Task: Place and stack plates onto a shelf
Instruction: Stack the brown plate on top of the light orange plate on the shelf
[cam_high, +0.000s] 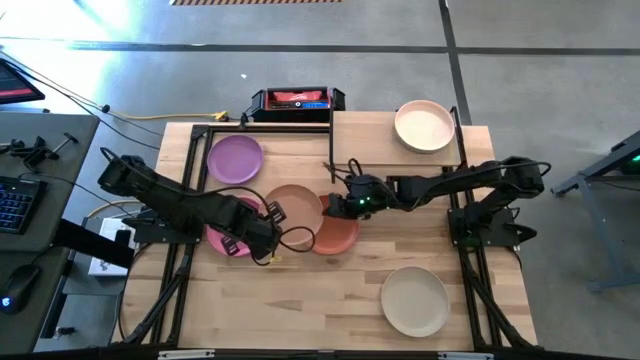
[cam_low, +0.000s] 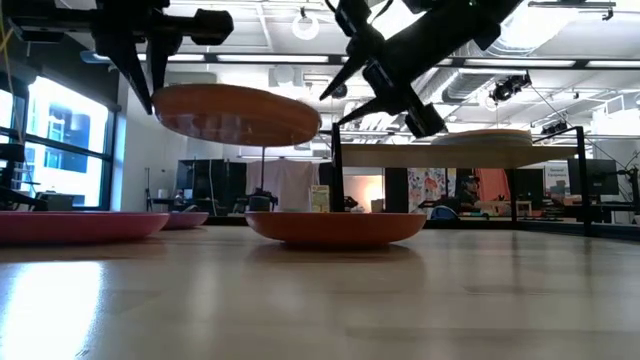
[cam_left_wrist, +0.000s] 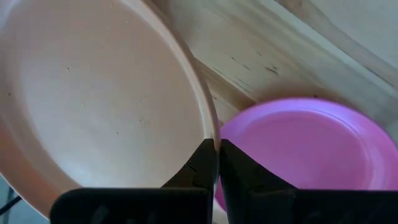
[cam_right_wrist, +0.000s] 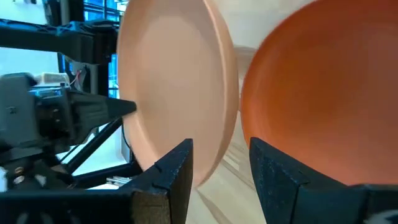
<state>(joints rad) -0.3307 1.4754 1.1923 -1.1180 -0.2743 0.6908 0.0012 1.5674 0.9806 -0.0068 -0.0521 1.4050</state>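
We've got the left gripper (cam_high: 272, 212) pinching the rim of the peach plate (cam_high: 296, 207), held clear above the middle of the tabletop (cam_high: 300, 300) over the terracotta plate (cam_high: 335, 236). Our right gripper (cam_high: 337, 205) hangs spread at the peach plate's opposite rim, gripping nothing. The shelf (cam_high: 395, 150), at the far right corner, carries one beige plate (cam_high: 424, 126).

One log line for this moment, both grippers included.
left gripper: shut on peach plate, lifted | right gripper: open at its rim | terracotta plate: on table
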